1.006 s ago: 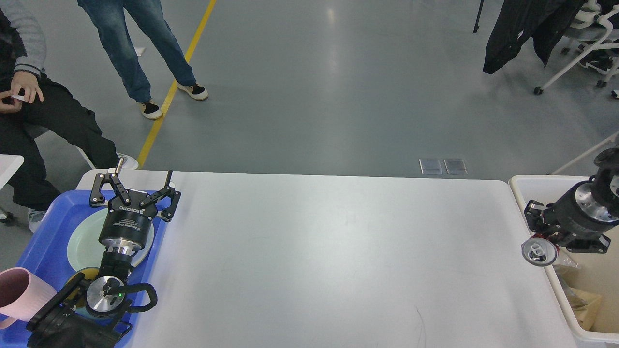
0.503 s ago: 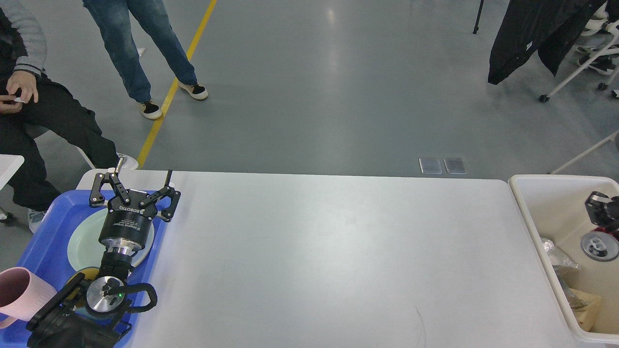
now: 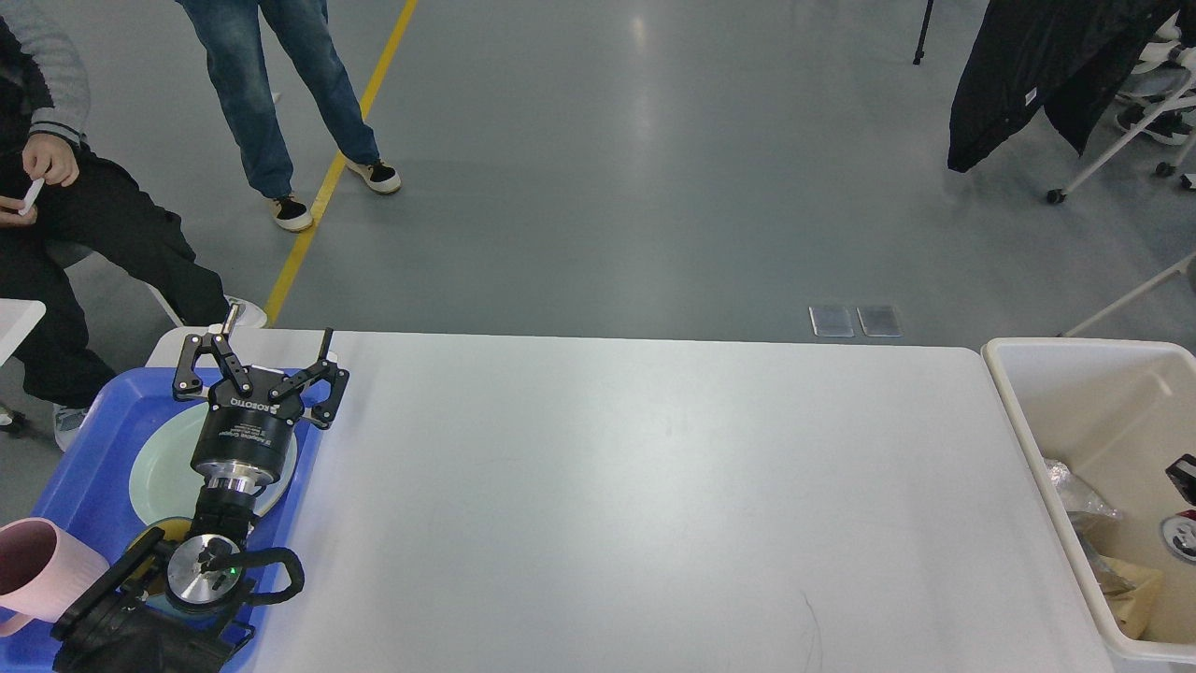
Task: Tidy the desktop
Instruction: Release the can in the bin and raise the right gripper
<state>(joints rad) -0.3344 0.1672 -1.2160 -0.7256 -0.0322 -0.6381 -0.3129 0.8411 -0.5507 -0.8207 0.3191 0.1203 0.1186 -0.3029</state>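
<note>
White bench [image 3: 654,495] fills the middle of the view. Left tool [image 3: 260,374] over the blue tray [image 3: 89,449] at the left edge, fingers spread, gripping nothing. Right tool [image 3: 1183,505] barely visible over the cream bin [image 3: 1074,365] at the right edge; state impossible to tell.

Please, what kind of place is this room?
Probably a robot lab or workshop: a grey floor with a yellow line, a white desktop set up for the arms, and wheeled office chairs.
</note>
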